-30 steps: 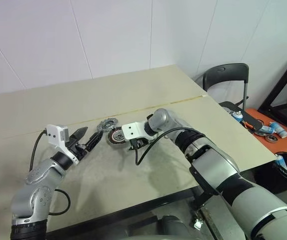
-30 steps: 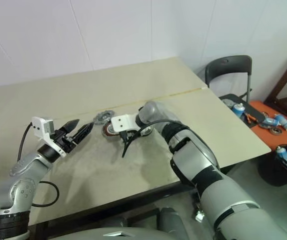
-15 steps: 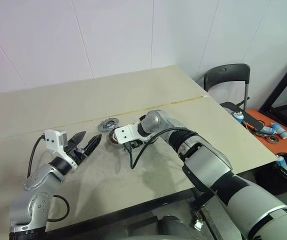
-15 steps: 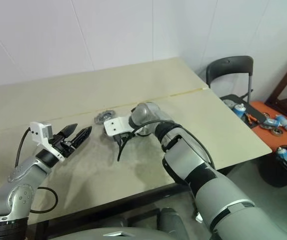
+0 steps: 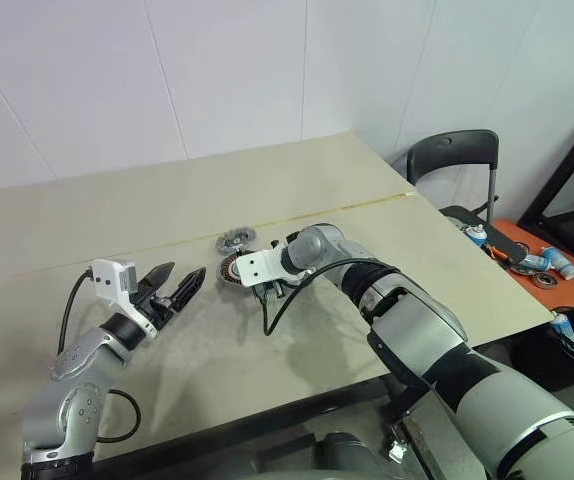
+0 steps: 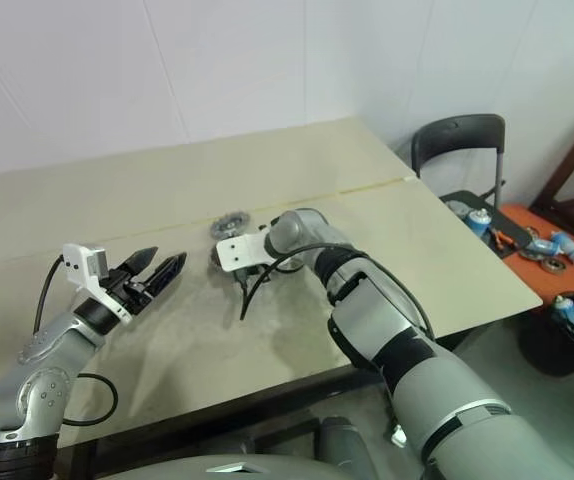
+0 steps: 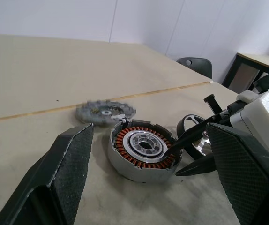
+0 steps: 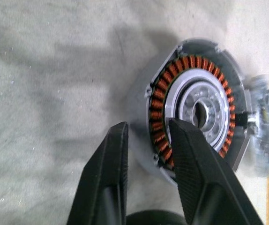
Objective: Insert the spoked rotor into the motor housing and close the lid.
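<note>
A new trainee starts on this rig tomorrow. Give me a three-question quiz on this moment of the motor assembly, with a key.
1. Yes or no: is the spoked rotor seated in the motor housing?
2. Fill in: the left gripper stands ___ and empty.
3. Which gripper is at the housing's rim? A. the left gripper B. the right gripper
Key: 1 no, it is beside the housing; 2 open; 3 B.

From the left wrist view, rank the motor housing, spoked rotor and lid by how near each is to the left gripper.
1. Motor housing: just ahead, between the left gripper's open fingers.
2. Spoked rotor: beside the housing, standing on edge by the right gripper.
3. Lid: farthest, flat beyond the housing.
</note>
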`<state>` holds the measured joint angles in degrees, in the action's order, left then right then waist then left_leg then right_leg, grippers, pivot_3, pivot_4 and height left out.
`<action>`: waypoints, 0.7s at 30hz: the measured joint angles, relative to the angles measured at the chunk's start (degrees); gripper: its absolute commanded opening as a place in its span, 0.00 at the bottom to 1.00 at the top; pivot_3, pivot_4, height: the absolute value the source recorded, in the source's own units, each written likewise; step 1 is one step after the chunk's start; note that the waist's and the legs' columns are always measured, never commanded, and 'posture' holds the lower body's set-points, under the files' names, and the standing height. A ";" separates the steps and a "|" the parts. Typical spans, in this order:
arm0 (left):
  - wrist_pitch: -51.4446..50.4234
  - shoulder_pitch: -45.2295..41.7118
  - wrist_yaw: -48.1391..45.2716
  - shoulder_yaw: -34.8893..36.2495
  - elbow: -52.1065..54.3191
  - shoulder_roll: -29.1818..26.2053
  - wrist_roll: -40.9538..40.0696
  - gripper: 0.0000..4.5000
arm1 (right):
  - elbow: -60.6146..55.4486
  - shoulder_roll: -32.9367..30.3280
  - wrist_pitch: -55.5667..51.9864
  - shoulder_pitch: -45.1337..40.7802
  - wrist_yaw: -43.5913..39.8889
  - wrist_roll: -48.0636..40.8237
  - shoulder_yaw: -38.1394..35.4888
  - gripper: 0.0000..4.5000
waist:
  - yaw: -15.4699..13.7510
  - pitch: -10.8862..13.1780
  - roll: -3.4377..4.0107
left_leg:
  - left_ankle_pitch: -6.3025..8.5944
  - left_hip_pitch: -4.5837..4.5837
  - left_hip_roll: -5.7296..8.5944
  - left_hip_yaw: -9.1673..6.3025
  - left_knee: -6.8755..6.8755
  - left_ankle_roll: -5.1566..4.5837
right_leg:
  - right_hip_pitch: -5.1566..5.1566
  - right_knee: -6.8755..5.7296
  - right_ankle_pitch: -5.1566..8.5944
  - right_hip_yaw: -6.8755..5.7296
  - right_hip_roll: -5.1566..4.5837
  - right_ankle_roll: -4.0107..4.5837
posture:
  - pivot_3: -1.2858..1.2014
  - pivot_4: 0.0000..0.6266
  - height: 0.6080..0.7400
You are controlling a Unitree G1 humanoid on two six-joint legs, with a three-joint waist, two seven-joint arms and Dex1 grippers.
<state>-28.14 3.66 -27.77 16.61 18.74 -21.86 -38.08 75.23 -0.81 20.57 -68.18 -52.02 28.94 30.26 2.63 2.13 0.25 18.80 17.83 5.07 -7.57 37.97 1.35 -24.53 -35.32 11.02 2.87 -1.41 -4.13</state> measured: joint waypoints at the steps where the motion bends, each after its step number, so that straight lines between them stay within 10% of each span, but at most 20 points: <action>1: 0.02 0.00 -0.12 -0.02 -0.12 0.00 0.00 0.91 | 0.00 0.01 0.00 0.00 -0.30 -0.06 -0.09 0.25 | 0.01 0.00 0.00 | 0.00 0.00 0.00 0.00 0.00 0.00 | 0.00 0.00 0.00 0.00 0.00 0.00 | 0.52 0.00 1.00; 6: 0.17 -0.10 -0.45 -0.08 -0.31 0.01 0.08 0.91 | -0.02 0.18 -0.07 0.34 -1.03 -0.37 -0.53 0.04 | 0.12 0.00 0.00 | 0.00 -0.06 -0.02 0.00 -0.02 0.01 | 0.04 -0.02 0.00 0.01 -0.02 0.01 | 0.52 0.00 1.00; 21: 0.35 -0.12 -0.66 -0.05 -0.69 0.05 0.10 0.91 | -0.02 0.15 -0.40 0.58 -0.74 -0.48 -0.84 0.04 | -0.04 0.01 0.02 | 0.00 -0.06 -0.01 -0.01 -0.03 0.01 | 0.05 -0.01 0.02 0.00 -0.01 0.03 | 0.52 0.00 1.00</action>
<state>-27.79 3.53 -28.44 16.56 18.05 -21.81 -37.98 75.21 -0.66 20.17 -67.60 -52.76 28.46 29.42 2.59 2.14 0.26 18.80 17.77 5.06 -7.58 37.94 1.36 -24.48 -35.32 11.04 2.87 -1.43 -4.11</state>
